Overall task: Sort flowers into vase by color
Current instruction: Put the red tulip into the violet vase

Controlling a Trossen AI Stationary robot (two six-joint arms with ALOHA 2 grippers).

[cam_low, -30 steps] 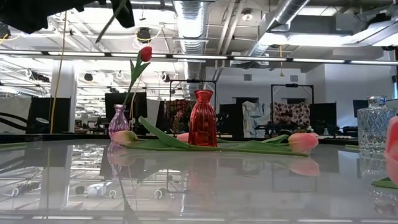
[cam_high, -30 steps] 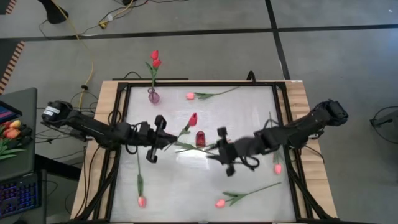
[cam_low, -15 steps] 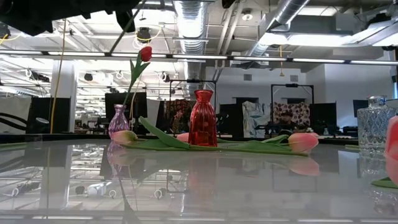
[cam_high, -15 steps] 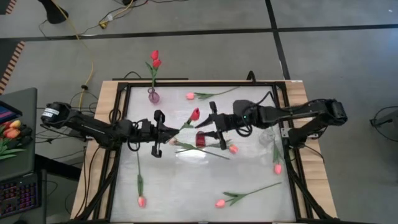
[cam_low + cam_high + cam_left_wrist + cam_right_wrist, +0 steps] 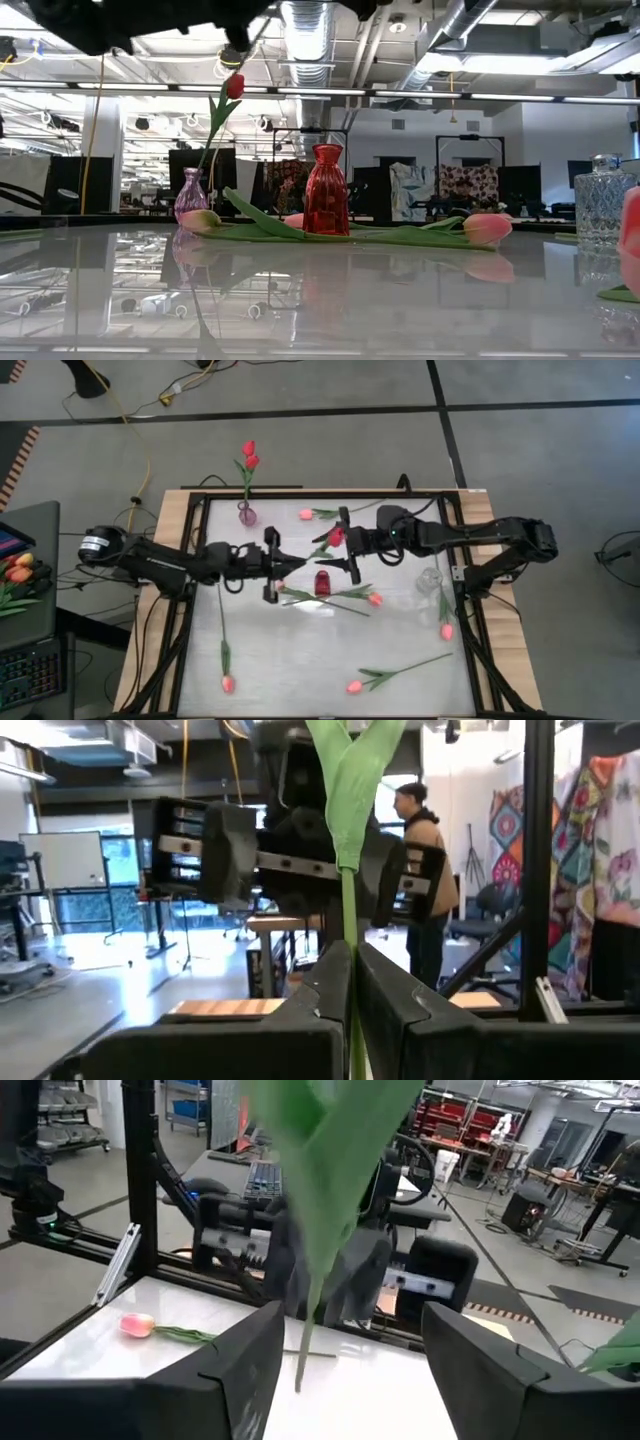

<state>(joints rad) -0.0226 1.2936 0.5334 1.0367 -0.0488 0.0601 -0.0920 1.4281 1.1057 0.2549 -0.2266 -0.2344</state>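
Note:
A red-headed tulip (image 5: 335,537) hangs in the air over the table's middle, its thin green stem shut in my left gripper (image 5: 277,565). My right gripper (image 5: 346,540) faces it from the right, open. Its fingers stand on either side of the tulip's leaves (image 5: 320,1170), and I see no touch. The red vase (image 5: 322,580) stands just near of them. A purple vase (image 5: 246,513) at the far left holds two red tulips. A clear glass vase (image 5: 430,578) stands at the right. Several pink tulips lie flat on the table. My left gripper pinches the tulip's stem (image 5: 349,935) between its two fingers, well below the leaves (image 5: 357,770). The fingers come level from the table's left and lie across the stem. The tulip is lifted clear of the table, and its head points toward my right gripper.
Loose pink tulips lie at the far middle (image 5: 306,514), beside the red vase (image 5: 375,600), at the right edge (image 5: 446,630), and near the front (image 5: 354,686) (image 5: 228,683). A black frame rims the table (image 5: 195,610). A person stands in the room beyond (image 5: 420,830).
My right gripper has swung from the table's middle toward the far edge and the left, up to the red tulip's head. My left gripper has carried the tulip toward the table's right, still shut on its stem.

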